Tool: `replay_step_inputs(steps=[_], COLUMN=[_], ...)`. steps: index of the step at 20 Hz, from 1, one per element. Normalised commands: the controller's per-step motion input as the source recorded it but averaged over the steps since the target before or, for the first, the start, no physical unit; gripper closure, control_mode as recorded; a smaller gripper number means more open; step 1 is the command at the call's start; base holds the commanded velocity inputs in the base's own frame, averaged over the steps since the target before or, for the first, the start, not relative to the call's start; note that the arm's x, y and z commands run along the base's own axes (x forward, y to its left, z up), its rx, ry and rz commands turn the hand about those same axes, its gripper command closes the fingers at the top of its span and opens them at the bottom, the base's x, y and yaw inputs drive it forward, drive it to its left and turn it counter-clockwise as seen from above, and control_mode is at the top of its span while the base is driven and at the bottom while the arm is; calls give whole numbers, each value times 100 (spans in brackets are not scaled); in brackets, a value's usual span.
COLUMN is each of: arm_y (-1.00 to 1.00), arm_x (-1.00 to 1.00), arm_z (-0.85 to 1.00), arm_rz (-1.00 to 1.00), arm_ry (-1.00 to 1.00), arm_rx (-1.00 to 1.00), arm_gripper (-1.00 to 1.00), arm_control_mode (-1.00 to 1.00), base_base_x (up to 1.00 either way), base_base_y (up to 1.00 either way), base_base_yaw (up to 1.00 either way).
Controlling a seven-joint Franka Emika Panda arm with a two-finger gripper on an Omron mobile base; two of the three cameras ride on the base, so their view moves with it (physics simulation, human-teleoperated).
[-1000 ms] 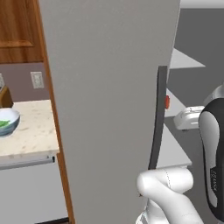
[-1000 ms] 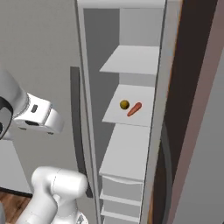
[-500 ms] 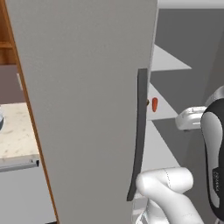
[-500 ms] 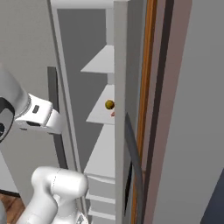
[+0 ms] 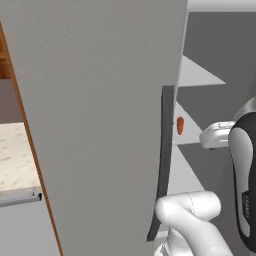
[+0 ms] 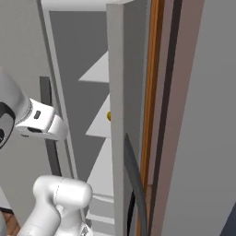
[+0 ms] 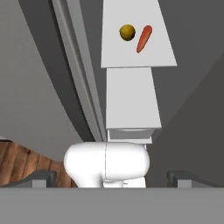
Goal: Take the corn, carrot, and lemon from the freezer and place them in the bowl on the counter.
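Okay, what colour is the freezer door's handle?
Dark grey; the handle stands out against the lighter grey freezer door, clearest in the left base view.

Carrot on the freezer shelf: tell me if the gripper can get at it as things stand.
Probably yes. In the hand view the carrot lies in the open on a white shelf beside the lemon, nothing in front of it. The gripper is open and aimed that way, but well short, so it must advance.
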Motion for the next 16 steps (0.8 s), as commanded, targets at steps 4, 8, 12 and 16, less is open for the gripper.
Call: replay_step_inputs(steps=[4, 8, 12, 16], arm_y=[0, 0, 0, 0], arm_x=[0, 0, 0, 0], arm_z=[0, 0, 0, 0], arm_rz=[0, 0, 0, 0], arm_ry=[0, 0, 0, 0], arm_rx=[0, 0, 0, 0], arm_gripper=[-100, -100, -100, -100], arm_control_mode=[100, 100, 100, 100], base_base_x=[35, 33, 25, 21], base_base_y=[-28, -33, -47, -52], base_base_yaw=[0, 0, 0, 0])
